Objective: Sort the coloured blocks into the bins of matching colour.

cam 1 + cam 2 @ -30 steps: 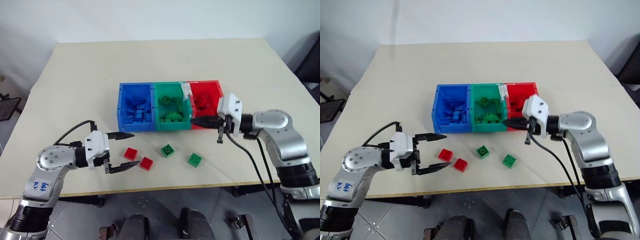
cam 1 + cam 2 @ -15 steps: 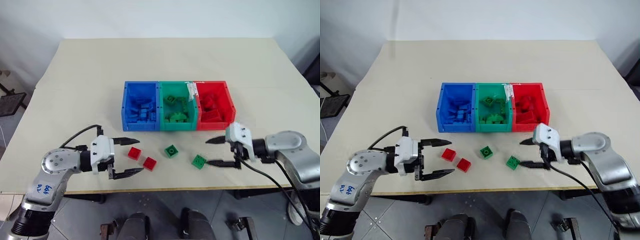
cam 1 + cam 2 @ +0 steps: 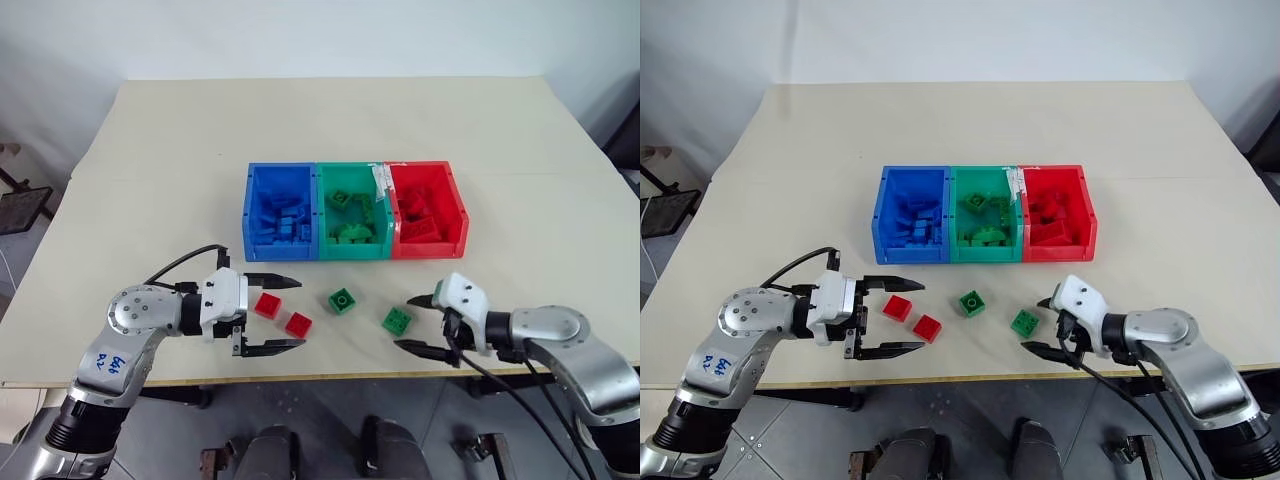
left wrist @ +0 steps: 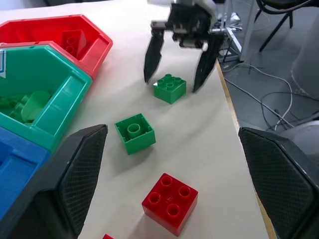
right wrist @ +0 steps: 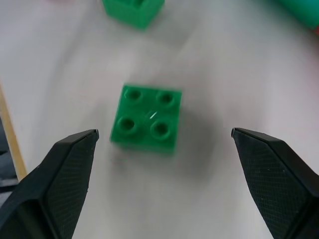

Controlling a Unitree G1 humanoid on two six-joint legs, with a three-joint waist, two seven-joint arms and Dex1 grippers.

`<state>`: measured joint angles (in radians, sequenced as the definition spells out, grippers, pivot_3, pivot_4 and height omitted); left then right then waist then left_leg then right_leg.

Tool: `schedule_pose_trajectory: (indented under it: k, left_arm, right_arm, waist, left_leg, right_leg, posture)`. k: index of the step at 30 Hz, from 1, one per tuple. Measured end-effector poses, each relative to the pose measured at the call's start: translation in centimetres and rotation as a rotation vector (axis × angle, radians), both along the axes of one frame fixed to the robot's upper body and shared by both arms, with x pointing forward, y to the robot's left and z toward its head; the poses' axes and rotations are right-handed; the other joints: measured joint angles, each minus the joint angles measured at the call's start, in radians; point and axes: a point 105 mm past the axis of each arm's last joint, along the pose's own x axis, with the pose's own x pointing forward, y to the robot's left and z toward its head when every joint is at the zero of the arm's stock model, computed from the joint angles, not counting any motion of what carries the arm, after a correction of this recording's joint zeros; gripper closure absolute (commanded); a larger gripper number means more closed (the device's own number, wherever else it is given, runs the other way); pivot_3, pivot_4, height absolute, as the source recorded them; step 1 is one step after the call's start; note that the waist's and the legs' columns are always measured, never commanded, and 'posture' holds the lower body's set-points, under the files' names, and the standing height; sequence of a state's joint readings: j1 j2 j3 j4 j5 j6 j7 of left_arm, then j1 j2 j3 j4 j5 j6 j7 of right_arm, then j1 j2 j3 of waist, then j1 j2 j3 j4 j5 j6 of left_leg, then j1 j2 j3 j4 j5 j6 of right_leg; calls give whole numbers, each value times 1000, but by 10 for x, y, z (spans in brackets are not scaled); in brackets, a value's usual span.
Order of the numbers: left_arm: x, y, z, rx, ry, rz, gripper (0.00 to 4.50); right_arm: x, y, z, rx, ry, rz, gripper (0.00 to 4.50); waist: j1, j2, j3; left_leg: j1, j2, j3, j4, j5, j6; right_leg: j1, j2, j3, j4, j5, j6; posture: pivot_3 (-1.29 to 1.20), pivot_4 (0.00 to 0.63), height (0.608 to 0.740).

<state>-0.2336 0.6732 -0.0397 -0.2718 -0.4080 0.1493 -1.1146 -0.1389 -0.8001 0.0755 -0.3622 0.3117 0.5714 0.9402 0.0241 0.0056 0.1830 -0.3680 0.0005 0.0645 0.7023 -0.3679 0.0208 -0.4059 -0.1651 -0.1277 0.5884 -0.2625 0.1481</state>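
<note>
Green block (image 3: 397, 320) between the wide-spread, empty fingers of the right gripper (image 3: 417, 324); left gripper (image 3: 284, 314) likewise agape, empty

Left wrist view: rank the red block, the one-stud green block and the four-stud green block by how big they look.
1. Red block, largest.
2. One-stud green block.
3. Four-stud green block, smallest.

The order follows nearness to the camera, so it says little about true size; they may well be alike.
</note>
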Motion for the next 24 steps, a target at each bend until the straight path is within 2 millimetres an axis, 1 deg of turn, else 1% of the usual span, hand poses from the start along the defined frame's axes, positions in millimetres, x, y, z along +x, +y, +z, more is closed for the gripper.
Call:
schedule_pose_trajectory:
  k: [1,8,11,13,14,16,18,20,22,24]
  left_arm:
    - [1,0,0,0,0,1,0]
    - [2,1,0,0,-9,4,0]
    - [3,2,1,1,-24,14,0]
    - [4,4,2,-5,-37,39,0]
    - [6,6,2,-8,-44,55,0]
    - [8,17,3,-23,-45,121,0]
    - [9,32,0,-36,-24,208,0]
    - [9,45,-1,-42,-18,273,0]
    - [9,56,-1,-45,-19,332,0]
    - [11,65,1,-52,-28,385,0]
  right_arm:
    - [0,0,0,0,-1,2,634]
    - [0,6,0,21,-5,27,3037]
    - [3,7,3,25,-12,48,3081]
    - [7,8,8,30,-38,69,3081]
    - [7,9,10,32,-49,78,3081]
    - [12,15,22,73,-80,93,3081]
    - [23,24,43,139,-125,91,3081]
    - [36,30,70,192,-195,80,3081]
    - [53,37,97,243,-265,52,3081]
    - [73,43,115,266,-315,18,3081]
  waist:
    - [0,0,0]
    - [-1,0,0]
    - [-1,0,0]
    - [-1,0,0]
    - [-1,0,0]
    - [-2,0,0]
    - [-14,0,0]
    - [-21,0,0]
    - [-25,0,0]
    - [-26,0,0]
  left_leg:
    - [0,0,0,0,0,0]
    - [0,0,0,0,0,0]
    - [0,0,1,0,0,0]
    - [0,0,0,0,0,0]
    - [0,0,0,0,0,0]
    - [0,0,0,0,0,0]
    - [0,1,-1,0,0,0]
    - [0,1,-2,0,0,0]
    - [0,1,-2,0,0,0]
    - [0,1,-2,-1,0,0]
  right_leg:
    - [0,0,0,0,0,0]
    - [0,0,1,0,0,0]
    - [0,0,1,0,0,0]
    - [0,0,1,0,0,0]
    - [0,0,0,0,0,0]
    - [0,0,0,0,0,0]
    - [-2,0,2,1,0,0]
    - [-3,0,3,1,0,0]
    - [-3,0,3,2,0,0]
    - [-4,0,2,2,0,0]
  posture:
    - [0,150,740]
    - [0,150,740]
    - [0,150,740]
    - [0,150,740]
    - [0,150,740]
    - [0,150,740]
    - [0,150,740]
    - [0,150,740]
    - [0,150,740]
    - [0,150,740]
